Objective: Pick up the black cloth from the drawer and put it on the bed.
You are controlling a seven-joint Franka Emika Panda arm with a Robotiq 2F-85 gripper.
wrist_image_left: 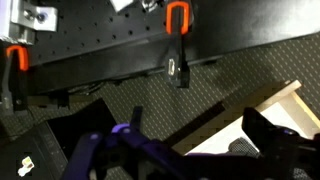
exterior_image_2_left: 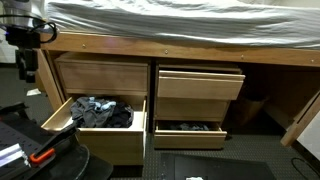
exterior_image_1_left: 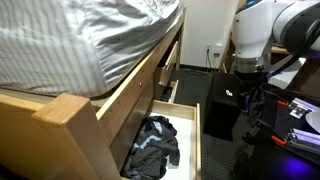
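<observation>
Lying in the open drawer (exterior_image_2_left: 105, 142), black cloth (exterior_image_2_left: 100, 112), jaws spread apart, empty

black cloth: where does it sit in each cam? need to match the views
In an exterior view: black cloth at bottom centre, inside the open drawer.
In an exterior view: the cloth at lower left, inside that drawer.
Wrist view: cloth at lower right, partly hidden by the gripper.
Shared landmark: the open drawer's pale wooden rim, in both exterior views.

No text, label, brand, number or sign can be read in any view.
</observation>
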